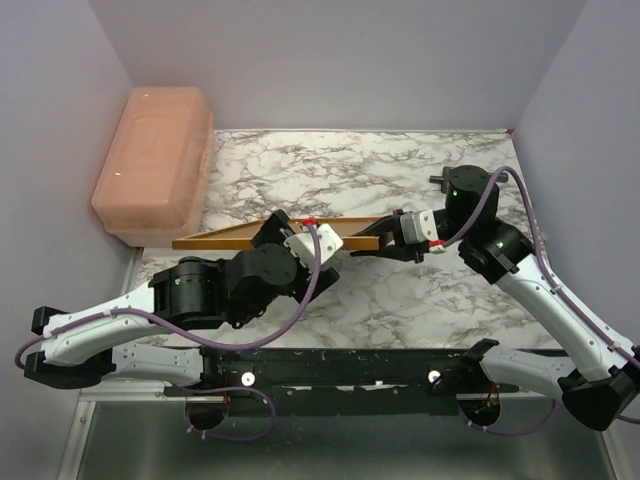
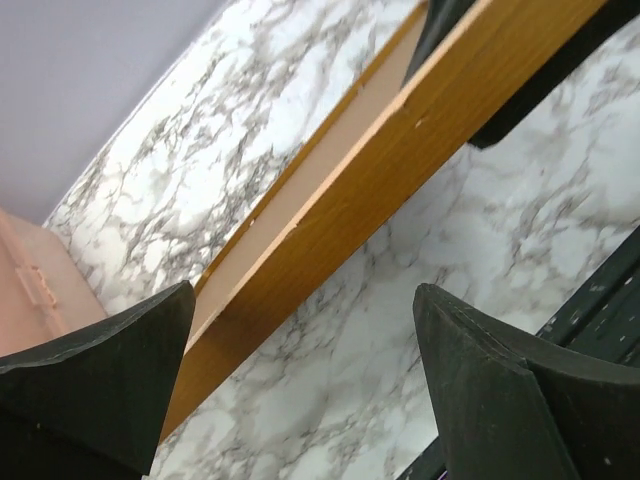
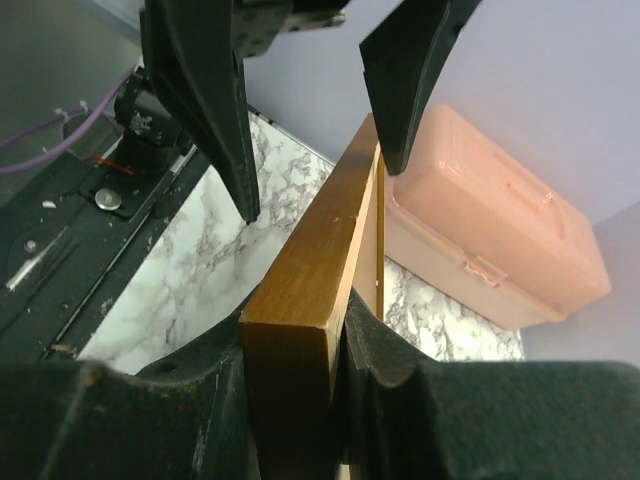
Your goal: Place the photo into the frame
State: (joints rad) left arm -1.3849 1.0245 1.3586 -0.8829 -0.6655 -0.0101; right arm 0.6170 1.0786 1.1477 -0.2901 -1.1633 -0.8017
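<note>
frame [image 3: 300, 290]: smooth wood, satin fin.; table [image 1: 400, 300] marble-look; box [image 1: 155, 160] pink plastic

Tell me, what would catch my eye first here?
A thin orange-brown wooden frame is held up on edge over the middle of the marble table, its right end pinched by the right gripper. The left gripper sits open astride the frame, a finger on either side without clamping. A pink plastic box rests at the far left corner.

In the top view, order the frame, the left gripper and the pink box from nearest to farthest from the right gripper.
1. frame: right end held in the right gripper.
2. left gripper: at the frame's middle.
3. pink box: back left corner.
</note>
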